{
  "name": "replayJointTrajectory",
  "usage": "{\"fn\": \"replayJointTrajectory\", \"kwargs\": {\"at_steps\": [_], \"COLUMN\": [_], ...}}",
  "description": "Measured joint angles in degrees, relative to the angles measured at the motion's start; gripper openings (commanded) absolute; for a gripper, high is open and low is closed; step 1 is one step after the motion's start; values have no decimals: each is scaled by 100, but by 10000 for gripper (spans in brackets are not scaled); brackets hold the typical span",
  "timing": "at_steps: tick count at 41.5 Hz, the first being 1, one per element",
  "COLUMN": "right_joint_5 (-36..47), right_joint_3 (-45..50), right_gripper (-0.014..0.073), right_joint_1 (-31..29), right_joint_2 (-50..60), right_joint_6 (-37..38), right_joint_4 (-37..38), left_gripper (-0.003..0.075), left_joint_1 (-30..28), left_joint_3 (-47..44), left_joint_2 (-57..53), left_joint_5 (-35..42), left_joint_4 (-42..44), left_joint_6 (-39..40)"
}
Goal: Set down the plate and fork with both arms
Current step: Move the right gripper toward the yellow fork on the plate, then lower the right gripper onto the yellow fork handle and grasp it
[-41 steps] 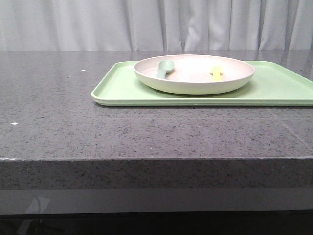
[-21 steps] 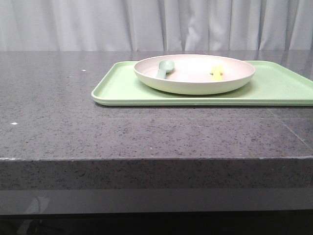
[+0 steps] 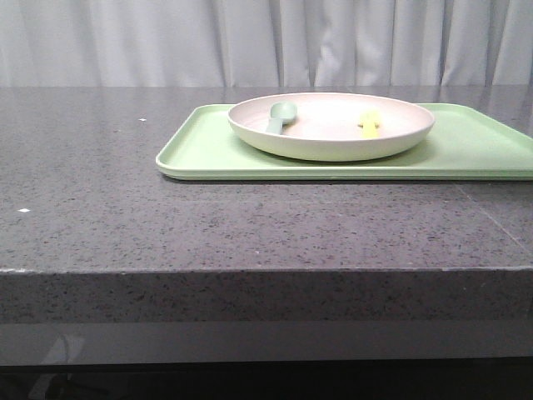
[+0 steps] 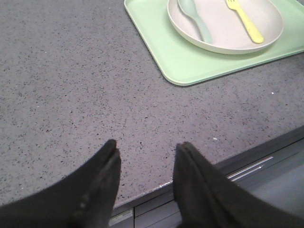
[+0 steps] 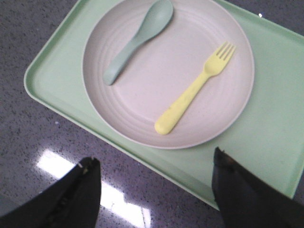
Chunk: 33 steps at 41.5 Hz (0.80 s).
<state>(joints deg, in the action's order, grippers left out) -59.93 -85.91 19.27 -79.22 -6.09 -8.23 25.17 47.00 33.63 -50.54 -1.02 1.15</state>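
The plate [image 3: 331, 127] sits on the light-green tray [image 3: 208, 150], toward the tray's left half as the front camera sees it, and the tray rests on the speckled grey table [image 3: 166, 225] in front of a pale curtain [image 3: 250, 42]. Inside the plate lie two utensils, apart from each other: the yellow fork [image 5: 195, 95] on the right side, and a grey-green spoon [image 5: 137, 40] on the left. Seen from above, the fork lies flat on the plate's floor, tines pointing away from the robot, handle end close to the near rim. The spoon's bowl is at the far rim, its handle angled back toward the near left. Neither arm appears in the front view. The left gripper [image 4: 147, 166] hovers over bare tabletop near the table's front edge, well apart from the tray, fingers spread and holding nothing. The right gripper [image 5: 154, 190] hangs above the tray's near edge, just short of the plate, its two fingers wide apart with tray and table showing between them, nothing clasped.
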Motion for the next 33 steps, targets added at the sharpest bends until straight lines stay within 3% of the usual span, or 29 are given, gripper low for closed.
{"fn": "replayJointTrajectory", "kwargs": {"at_steps": [10, 18, 26, 33], "right_joint_5": [-952, -1128, -1113, -981], "right_joint_3": [-1011, -1360, -1412, -1608], "right_gripper": [520, 517, 386, 372], "right_joint_1": [4, 4, 4, 4], "right_joint_2": [-925, -1617, -2057, -2398], "right_joint_6": [330, 832, 1187, 1449], "right_joint_4": [-35, 137, 427, 472], "left_gripper": [281, 281, 281, 281], "left_joint_1": [0, 0, 0, 0], "left_joint_3": [0, 0, 0, 0], "left_joint_2": [0, 0, 0, 0], "left_joint_5": [0, 0, 0, 0], "left_joint_4": [0, 0, 0, 0], "left_joint_6": [0, 0, 0, 0]}}
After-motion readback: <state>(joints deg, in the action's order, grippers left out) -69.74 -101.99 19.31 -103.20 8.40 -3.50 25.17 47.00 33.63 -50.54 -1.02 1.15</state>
